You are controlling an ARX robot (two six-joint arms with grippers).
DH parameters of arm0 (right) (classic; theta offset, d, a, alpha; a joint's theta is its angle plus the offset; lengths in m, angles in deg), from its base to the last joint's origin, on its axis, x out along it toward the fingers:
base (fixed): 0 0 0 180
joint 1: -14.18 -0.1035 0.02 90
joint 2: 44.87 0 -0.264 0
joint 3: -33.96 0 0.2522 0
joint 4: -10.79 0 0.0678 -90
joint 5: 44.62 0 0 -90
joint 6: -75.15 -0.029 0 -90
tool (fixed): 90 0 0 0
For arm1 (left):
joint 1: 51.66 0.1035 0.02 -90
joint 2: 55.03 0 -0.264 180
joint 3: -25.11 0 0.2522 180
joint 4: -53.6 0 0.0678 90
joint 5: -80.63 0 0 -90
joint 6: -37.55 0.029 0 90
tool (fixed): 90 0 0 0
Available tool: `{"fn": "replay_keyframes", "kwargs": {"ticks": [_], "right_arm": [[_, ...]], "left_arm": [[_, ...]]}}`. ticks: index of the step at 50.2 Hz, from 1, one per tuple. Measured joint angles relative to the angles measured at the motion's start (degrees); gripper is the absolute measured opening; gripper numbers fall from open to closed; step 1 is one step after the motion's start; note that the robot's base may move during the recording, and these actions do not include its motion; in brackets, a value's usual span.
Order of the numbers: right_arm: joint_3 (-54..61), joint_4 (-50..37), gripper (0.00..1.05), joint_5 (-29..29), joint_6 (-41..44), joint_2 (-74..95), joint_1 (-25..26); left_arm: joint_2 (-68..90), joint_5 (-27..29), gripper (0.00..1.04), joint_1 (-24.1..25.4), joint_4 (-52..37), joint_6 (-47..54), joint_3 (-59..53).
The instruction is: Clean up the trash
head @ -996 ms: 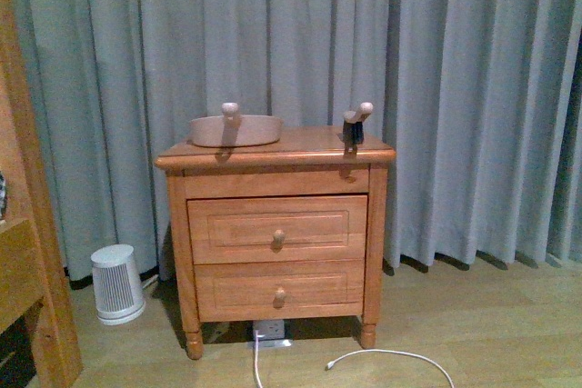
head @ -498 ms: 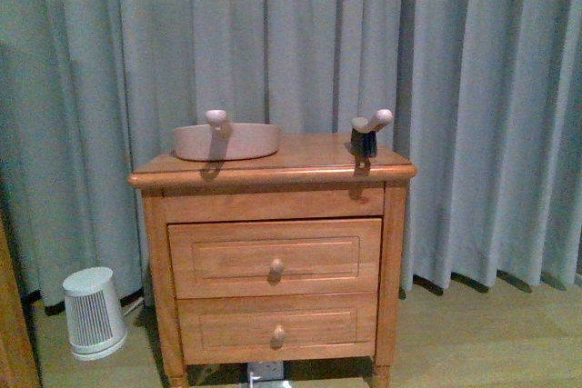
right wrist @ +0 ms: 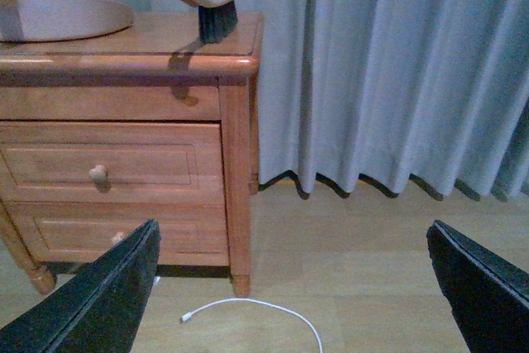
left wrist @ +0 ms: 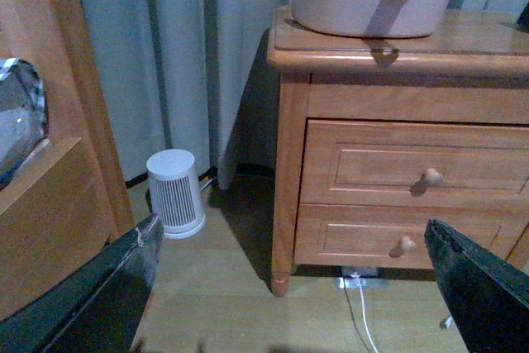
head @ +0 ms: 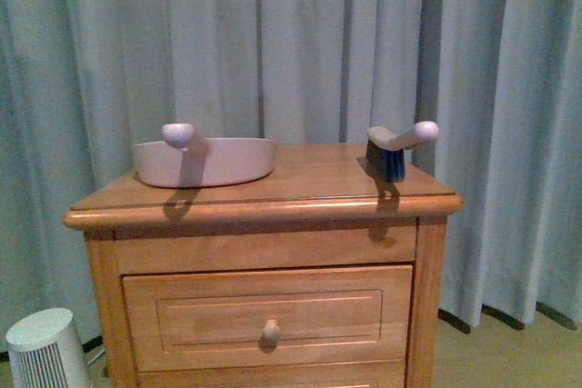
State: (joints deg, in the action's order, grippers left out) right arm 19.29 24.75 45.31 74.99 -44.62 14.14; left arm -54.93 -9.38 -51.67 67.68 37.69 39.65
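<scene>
Both the left gripper [left wrist: 291, 233] and the right gripper [right wrist: 293, 233] have their jaws spread wide and hold nothing. Above and ahead of the left one sits the dustpan [head: 227, 163], and above the right one the brush [head: 391, 157]. No view shows the trash. The nightstand [head: 318, 181] looms nearer than before.

Dustpan [head: 218, 163] left, brush [head: 396, 146] right atop the nightstand [head: 309, 181]; curtain [head: 300, 43] behind, heater [head: 41, 347] on the floor to its left.
</scene>
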Motion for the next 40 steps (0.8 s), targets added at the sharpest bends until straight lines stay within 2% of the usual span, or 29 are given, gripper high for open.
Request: {"fn": "replay_keyframes", "kwargs": {"ticks": [40], "right_arm": [[0.0,0.0,0.97,0.04,0.0,0.0,0.0]], "left_arm": [[0.0,-0.02,0.97,0.0,0.0,0.0,0.0]]}}
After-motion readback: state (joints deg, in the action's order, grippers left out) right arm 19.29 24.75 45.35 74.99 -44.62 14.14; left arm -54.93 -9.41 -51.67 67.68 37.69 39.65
